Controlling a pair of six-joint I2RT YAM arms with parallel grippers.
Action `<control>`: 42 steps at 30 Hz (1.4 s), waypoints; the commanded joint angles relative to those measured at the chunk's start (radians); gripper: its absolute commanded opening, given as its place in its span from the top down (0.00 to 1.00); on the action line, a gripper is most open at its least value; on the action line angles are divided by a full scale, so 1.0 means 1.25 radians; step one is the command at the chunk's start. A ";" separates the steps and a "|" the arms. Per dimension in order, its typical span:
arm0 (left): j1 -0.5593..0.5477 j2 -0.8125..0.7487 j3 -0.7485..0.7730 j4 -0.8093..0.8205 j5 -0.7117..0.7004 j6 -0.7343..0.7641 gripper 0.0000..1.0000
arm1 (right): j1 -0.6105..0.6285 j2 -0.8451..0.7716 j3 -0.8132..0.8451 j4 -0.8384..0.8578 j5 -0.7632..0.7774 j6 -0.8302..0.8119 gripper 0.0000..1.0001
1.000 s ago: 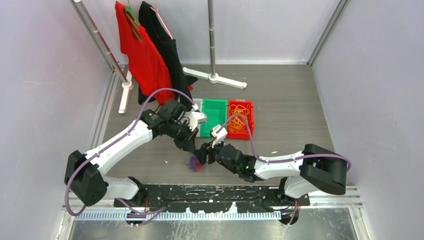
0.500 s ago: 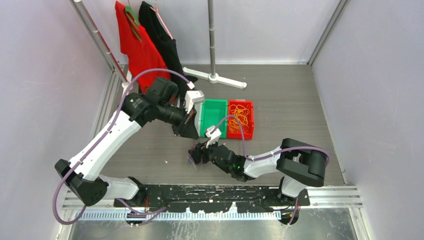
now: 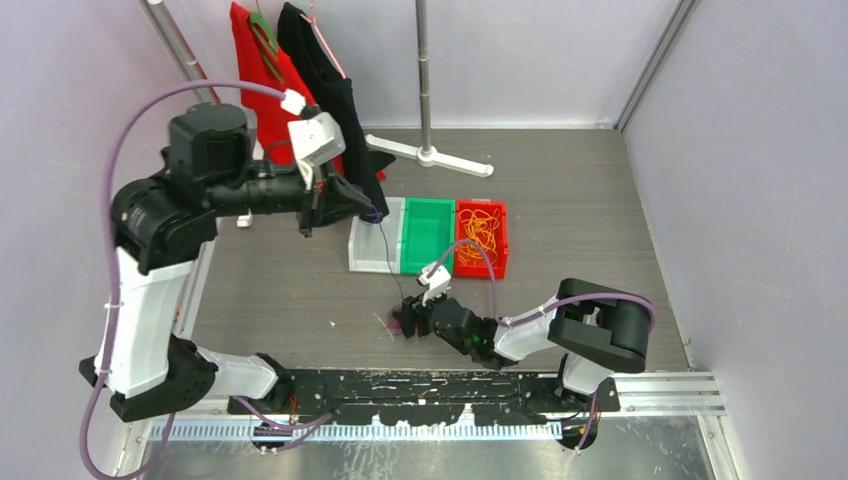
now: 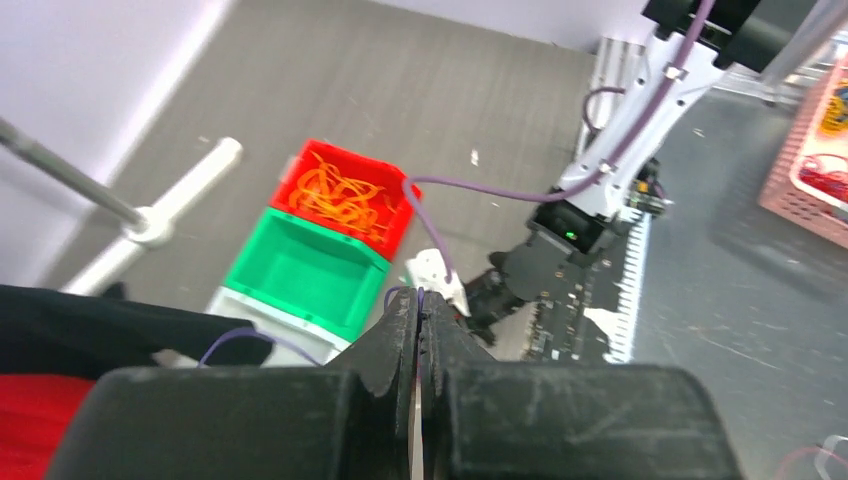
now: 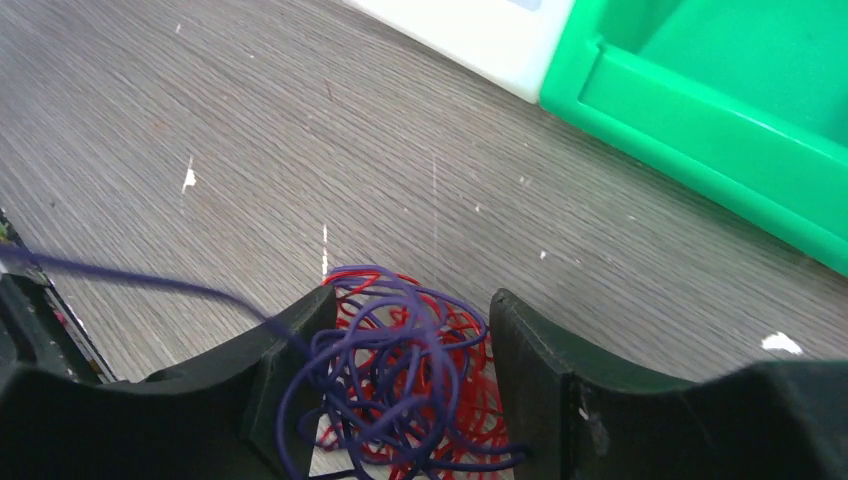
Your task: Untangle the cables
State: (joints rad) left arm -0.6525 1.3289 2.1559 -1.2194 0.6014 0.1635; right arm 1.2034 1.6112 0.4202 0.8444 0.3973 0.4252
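Three bins stand in a row on the gray table [image 5: 300, 150], touching side by side. The red bin [image 3: 504, 245], the one furthest to the right, holds a loose heap of orange cables [image 3: 480, 232]. The left wrist view shows the same heap lying inside the red walls. The green bin [image 3: 428, 232] is in the middle and shows its bare green floor. The white bin [image 3: 368, 250] is on the left. A thin purple strand [image 3: 385, 255] crosses above it, and I cannot tell what lies inside.

The left gripper [image 3: 372, 212] is raised high, above the white bin's far left corner. Its jaws are pressed together, and they pinch the top end of the purple strand. In the left wrist view a small purple loop comes out at the tips of the closed fingers [image 4: 400, 335].

From there the strand runs down to a wad of purple and red cables [image 5: 400, 380]. This wad lies on the table in front of the bins, near the green one.

The right gripper [image 3: 405, 320] is low at the table. Its jaws stand apart, one on each side of the wad. The loops reach both inner faces, but I cannot tell if they are pressed. The purple loops lie on top and the red loops under them.
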 commanded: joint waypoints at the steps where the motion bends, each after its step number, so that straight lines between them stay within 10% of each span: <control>1: -0.001 -0.023 0.071 0.057 -0.100 0.063 1.00 | 0.007 -0.048 -0.020 -0.001 0.035 0.007 0.38; 29: 0.000 -0.143 0.110 0.794 -0.542 0.126 1.00 | 0.059 -0.105 -0.121 -0.032 0.079 0.046 0.40; 42: 0.000 -0.189 -0.006 0.708 -0.501 0.122 1.00 | 0.067 -0.221 -0.137 -0.106 0.089 0.052 0.37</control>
State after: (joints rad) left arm -0.6525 1.1206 2.2681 -0.2802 -0.0433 0.3183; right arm 1.2800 1.4307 0.2379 0.7460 0.4782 0.4854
